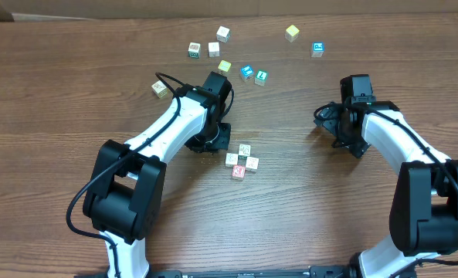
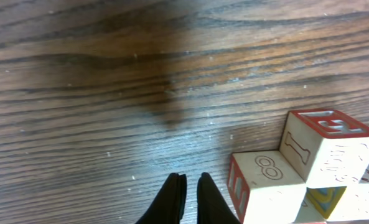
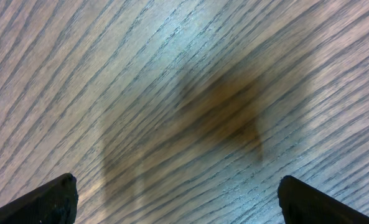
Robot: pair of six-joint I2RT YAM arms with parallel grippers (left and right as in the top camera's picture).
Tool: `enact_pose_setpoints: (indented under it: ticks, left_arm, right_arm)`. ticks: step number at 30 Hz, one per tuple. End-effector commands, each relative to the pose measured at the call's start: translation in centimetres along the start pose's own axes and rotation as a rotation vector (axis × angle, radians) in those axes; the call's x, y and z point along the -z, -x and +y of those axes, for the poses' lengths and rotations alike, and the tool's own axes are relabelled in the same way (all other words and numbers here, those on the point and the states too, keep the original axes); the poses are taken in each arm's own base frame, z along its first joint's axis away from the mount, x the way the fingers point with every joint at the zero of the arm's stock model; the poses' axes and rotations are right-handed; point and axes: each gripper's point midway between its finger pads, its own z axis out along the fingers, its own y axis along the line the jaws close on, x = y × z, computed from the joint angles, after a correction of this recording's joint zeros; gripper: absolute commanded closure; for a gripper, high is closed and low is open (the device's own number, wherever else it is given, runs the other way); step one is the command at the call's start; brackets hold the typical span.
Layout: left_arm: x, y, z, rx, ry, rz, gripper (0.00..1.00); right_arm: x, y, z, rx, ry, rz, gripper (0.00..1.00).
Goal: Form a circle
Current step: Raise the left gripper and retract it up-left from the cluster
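Wooden bench (image 1: pixel 306 201) carrying the four-cube circle (image 1: pixel 242 161); left hand (image 2: pixel 190 186) closed, empty, just beside it; right hand (image 3: pixel 179 202) fully open, well apart.

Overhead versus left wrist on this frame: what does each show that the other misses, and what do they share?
Only the overhead shows both arms, with the right arm off to one side, the scattered cubes farther back and the blue-faced cubes among them. Only the left wrist shows the left pincer closed on nothing beside the clump, and print detail such as the figure-8 cube. Both show the circle clump and the wooden table.
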Motion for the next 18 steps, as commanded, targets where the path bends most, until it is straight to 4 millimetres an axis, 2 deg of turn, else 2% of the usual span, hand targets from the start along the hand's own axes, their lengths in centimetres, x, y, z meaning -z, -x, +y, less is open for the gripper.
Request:
enact_pose_setpoints:
  ticks: [1, 3, 5, 9, 10, 11, 12, 14, 18]
  left_arm:
    - [-0.5, 0.1, 1.5, -0.005, 0.059, -0.002, 0.92]
    - [-0.4, 0.5, 2.3, 0.009, 0.083, -0.016, 0.93]
    - [-0.2, 1.3, 4.0, 0.056, 0.111, -0.04, 0.93]
    - [0.1, 2.0, 6.5, 0.14, 0.114, -0.049, 0.9]
    - [0.2, 2.2, 7.3, 0.16, 0.116, -0.051, 0.83]
    - [0.3, 2.4, 8.2, 0.182, 0.12, -0.054, 0.73]
    - [0.4, 2.5, 9.0, 0.2, 0.127, -0.059, 0.57]
    - [0.6, 2.7, 11.0, 0.238, 0.161, -0.069, 0.0]
    - [0.9, 2.9, 13.4, 0.297, 0.175, -0.073, 0.0]
  right_arm:
    - [-0.2, 0.5, -0.7, -0.006, -0.025, -0.022, 0.0]
    - [-0.2, 0.8, -0.6, -0.008, -0.023, -0.035, 0.0]
    - [-0.2, 1.5, -0.3, -0.018, -0.007, -0.062, 0.0]
    - [-0.1, 3.0, -1.1, -0.041, -0.034, -0.117, 0.0]
    - [-0.1, 3.5, -1.5, -0.047, -0.049, -0.135, 0.0]
    - [-0.1, 3.7, -1.9, -0.051, -0.062, -0.146, 0.0]
    - [-0.1, 3.8, -2.0, -0.054, -0.065, -0.148, 0.0]
    - [-0.1, 3.9, -2.0, -0.059, -0.063, -0.149, 0.0]
    - [-0.1, 4.1, -1.8, -0.069, -0.054, -0.158, 0.0]
